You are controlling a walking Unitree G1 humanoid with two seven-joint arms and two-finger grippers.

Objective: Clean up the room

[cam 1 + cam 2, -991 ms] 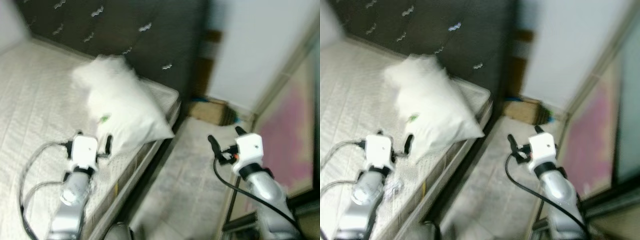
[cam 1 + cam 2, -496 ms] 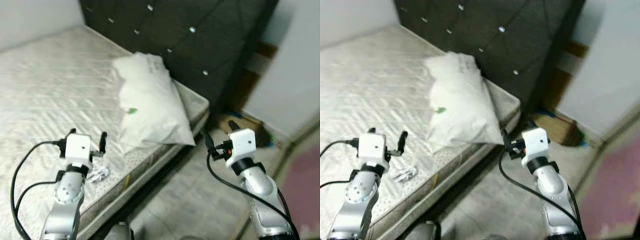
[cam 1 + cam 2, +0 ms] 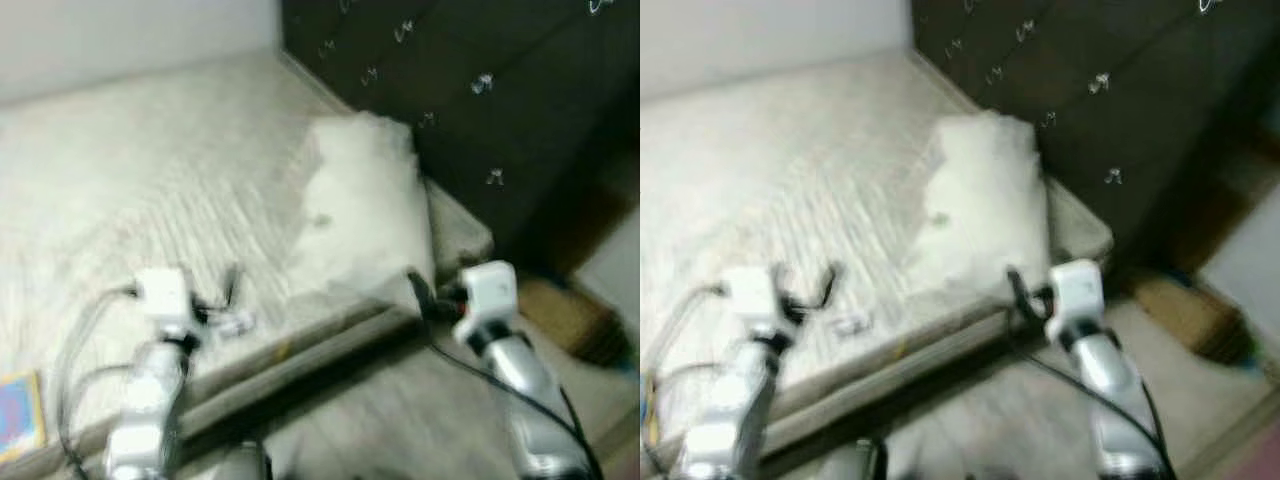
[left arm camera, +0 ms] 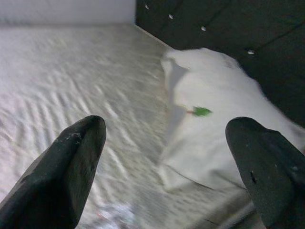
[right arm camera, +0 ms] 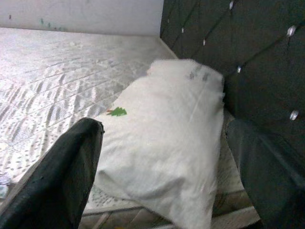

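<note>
A white pillow [image 3: 360,205] with a small green mark lies on the bare mattress [image 3: 130,190], against the dark tufted headboard [image 3: 480,90]. A small crumpled wrapper [image 3: 237,322] rests near the mattress's front edge. My left gripper [image 3: 803,275] hovers open over the mattress, just left of the wrapper, holding nothing. Beside the bed's corner my right gripper [image 3: 430,290] is held open and empty, its fingers pointing at the pillow [image 5: 162,129]. The head views are blurred.
A flat blue and pink book-like thing [image 3: 20,415] lies at the mattress's near left corner. A brown cardboard box [image 3: 565,315] sits on the floor to the right of the headboard. Pale floor [image 3: 400,430] runs along the bed's side.
The whole picture has swung right, so the camera has turned: the bed takes up more of the view and the pink mat is gone. Both grippers stay open.
</note>
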